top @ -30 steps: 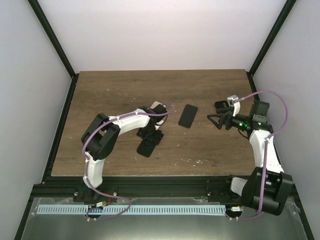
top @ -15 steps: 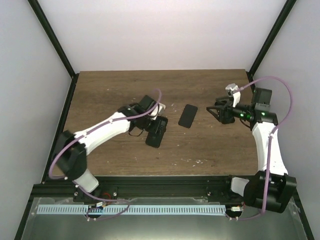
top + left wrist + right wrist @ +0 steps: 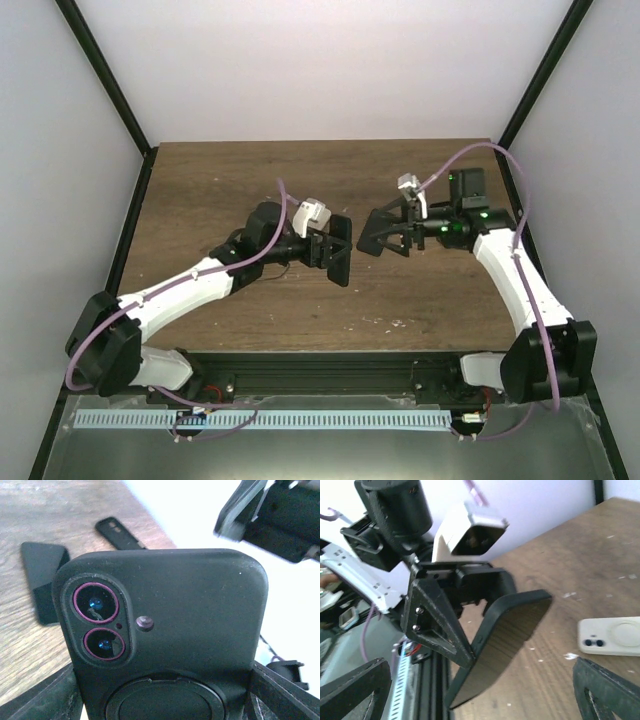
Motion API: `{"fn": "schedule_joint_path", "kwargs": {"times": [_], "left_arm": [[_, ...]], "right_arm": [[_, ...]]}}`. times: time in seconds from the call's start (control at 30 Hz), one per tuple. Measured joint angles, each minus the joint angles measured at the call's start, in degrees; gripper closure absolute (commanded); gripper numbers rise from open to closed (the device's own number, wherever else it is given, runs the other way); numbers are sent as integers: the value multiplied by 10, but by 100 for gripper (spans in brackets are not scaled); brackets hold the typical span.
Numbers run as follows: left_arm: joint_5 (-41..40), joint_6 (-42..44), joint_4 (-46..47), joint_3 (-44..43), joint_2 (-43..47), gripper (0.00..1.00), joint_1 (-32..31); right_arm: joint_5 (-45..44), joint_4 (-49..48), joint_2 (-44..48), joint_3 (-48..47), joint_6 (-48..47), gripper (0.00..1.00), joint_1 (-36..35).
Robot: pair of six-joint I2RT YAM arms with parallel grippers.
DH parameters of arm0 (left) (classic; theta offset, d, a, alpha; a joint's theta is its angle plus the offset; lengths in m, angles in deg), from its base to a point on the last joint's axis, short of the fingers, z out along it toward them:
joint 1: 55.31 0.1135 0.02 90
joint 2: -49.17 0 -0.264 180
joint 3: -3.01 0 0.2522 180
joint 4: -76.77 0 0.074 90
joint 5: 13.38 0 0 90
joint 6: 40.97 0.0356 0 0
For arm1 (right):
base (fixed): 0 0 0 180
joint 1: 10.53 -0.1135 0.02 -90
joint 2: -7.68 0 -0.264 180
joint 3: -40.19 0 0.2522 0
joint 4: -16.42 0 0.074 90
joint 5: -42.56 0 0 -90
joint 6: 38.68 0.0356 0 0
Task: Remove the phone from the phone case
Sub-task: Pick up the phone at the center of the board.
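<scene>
Black rubbery phone case [image 3: 165, 630] has the dark phone [image 3: 515, 640] inside it, with two round camera eyes showing. The left gripper [image 3: 335, 252] grips the case by its sides, up off the brown wooden table [image 3: 220, 180], arm stretched out to the middle. The right gripper [image 3: 383, 237] is just beside it, fingers spread wide, holding nothing

The white-and-black left arm [image 3: 190, 285] stretches raised toward centre; its black left gripper [image 3: 333, 250] clamps a black cased phone [image 3: 343, 270] by the edges; the white-and-black right arm [image 3: 508, 275] reaches leftward; its black right gripper [image 3: 385, 237] faces the other, jaws spread wide.
</scene>
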Motion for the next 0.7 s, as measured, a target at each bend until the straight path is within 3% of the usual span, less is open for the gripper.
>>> {"fn": "schedule_joint_path", "kwargs": {"times": [0.3, 0.7], "left_arm": [[59, -64, 186, 54, 25, 86, 0], [109, -119, 315, 68, 20, 87, 0]], "right_arm": [[2, -16, -10, 8, 19, 0, -97], [-6, -19, -11, 51, 14, 2, -157]]}}
